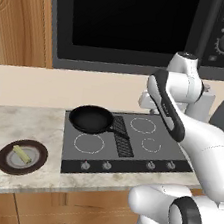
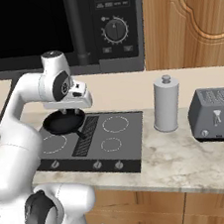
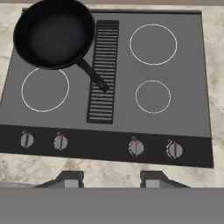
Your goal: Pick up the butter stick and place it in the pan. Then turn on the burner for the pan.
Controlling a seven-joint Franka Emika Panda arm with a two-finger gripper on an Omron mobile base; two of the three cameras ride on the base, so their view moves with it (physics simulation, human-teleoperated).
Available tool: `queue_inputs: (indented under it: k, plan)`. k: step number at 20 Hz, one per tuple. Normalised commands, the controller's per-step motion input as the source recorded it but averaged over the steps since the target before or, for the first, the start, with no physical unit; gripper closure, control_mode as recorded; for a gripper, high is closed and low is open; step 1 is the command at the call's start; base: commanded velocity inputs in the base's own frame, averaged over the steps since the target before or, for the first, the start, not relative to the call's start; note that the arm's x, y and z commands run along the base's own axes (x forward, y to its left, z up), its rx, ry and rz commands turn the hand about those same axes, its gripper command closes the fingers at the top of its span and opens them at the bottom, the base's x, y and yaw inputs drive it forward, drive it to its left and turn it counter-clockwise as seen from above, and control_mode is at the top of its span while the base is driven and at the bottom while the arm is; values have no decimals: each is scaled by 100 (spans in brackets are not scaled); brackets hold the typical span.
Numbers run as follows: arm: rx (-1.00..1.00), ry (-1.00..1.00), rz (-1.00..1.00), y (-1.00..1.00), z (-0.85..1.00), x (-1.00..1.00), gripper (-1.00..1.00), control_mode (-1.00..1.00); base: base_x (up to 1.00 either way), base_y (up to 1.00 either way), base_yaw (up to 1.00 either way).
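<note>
Currently the small pale yellow butter stick (image 1: 22, 154) lies on the flat dark brown plate with a grey centre (image 1: 4, 163), which sits on the speckled beige stone counter (image 1: 11, 125) well to the left of the dark grey glass cooktop (image 1: 130, 143). The round black frying pan (image 1: 90, 118) stands empty on the cooktop's rear left burner (image 3: 18, 54), its short handle pointing toward the black ribbed vent strip (image 3: 103, 72) down the middle. Three white-outlined rings mark the other zones, and four small grey knobs (image 3: 136, 147) line the front edge.

The robot's two-finger gripper (image 3: 112, 179) hangs above the cooktop's front, its dark fingertips (image 3: 70, 179) set apart with nothing between them.

To the right on the counter stand a tall grey cylindrical canister (image 2: 166, 103) and a grey toaster (image 2: 217, 115). Above sit a black microwave (image 1: 127, 20) with a dial, its panel text too small to read, and wooden cabinets (image 2: 187, 19).
</note>
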Motion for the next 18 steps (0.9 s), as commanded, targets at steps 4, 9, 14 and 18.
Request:
queue_inputs:
  k: [4,9,14,18]
  plan:
    - [-1,0,0,32,-5,-1,-100,-100,0,0,0]
    - [-8,0,0,93,-19,0,-100,-100,0,0,0]
    - [-6,0,2,100,-25,0,-100,-100,0,0,0]
    - [-6,1,3,100,-22,0,-100,-100,0,0,0]
